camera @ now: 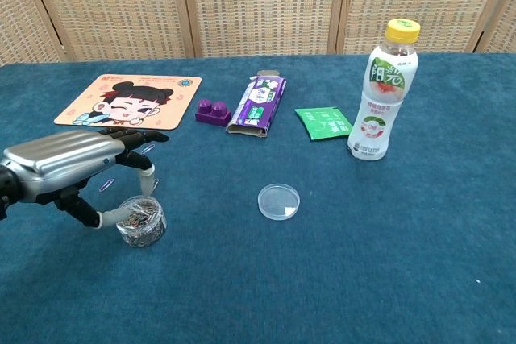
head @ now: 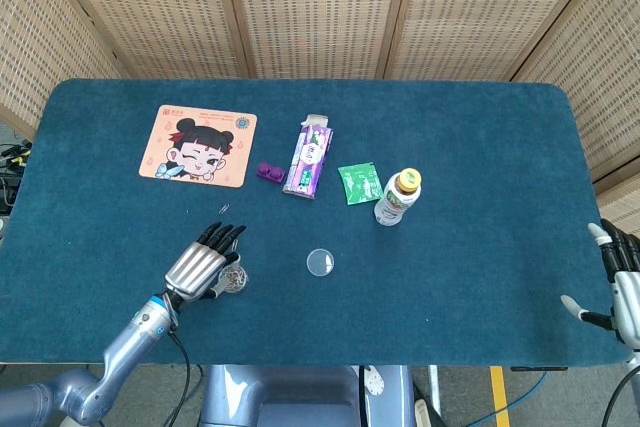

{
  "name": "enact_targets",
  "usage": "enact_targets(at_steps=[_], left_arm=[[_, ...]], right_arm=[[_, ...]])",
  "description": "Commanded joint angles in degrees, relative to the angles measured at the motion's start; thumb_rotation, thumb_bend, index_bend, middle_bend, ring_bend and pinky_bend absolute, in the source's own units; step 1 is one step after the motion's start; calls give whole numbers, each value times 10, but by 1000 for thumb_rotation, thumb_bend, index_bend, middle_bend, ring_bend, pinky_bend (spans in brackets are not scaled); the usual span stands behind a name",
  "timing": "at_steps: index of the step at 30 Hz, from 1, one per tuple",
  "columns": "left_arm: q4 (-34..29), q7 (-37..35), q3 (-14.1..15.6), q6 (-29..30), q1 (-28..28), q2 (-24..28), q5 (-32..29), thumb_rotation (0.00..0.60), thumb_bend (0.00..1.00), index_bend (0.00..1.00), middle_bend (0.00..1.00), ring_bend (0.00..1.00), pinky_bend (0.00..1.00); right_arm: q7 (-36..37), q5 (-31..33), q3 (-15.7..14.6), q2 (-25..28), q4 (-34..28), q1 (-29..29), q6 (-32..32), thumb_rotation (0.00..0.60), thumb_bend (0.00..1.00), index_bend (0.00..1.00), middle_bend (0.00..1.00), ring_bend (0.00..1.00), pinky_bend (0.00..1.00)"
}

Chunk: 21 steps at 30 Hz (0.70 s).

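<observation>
Chest view: left robot hand (camera: 68, 163) sits over the small clear round container of metal paper clips (camera: 140, 220), thumb and a fingertip touching its rim on either side, other fingers spread flat above; container stands on the blue felt tabletop (camera: 387, 263) at about 8 o'clock. A few loose paper clips (camera: 147, 148) lie just at 12 o'clock of it. Clear round plastic lid (camera: 279, 201) lies flat at 3 o'clock of the container, well apart. Head view: right robot hand (head: 620, 292) at the tabletop's 4 o'clock edge, fingers apart, holding nothing.
</observation>
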Motion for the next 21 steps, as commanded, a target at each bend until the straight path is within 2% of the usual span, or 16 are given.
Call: enact_targets(at_steps=[1,9,12,19,21], left_arm=[[-3,-6,0,1,0,3,1,600,229,306,0,0,0],[-17,-31,-1,13,0,24,11,600,227,297,0,0,0],[-18,-47,-12,26,1,40,14,600,231,310,0,0,0],[40,-66,-23,4,-10,64,-7,600,251,369,0,0,0],[71,-83,-22,-7,-14,57,-7,600,329,385,0,0,0]], right_arm=[[0,0,0,0,0,0,0,600,0,0,0,0,0],[0,0,0,0,0,0,1,600,0,0,0,0,0],[-1,0,0,0,0,0,1,600,0,0,0,0,0],[1,1,0,0,-1,0,-1,600,0,0,0,0,0],[-2,0,0,0,-1,1,-1,600,0,0,0,0,0]])
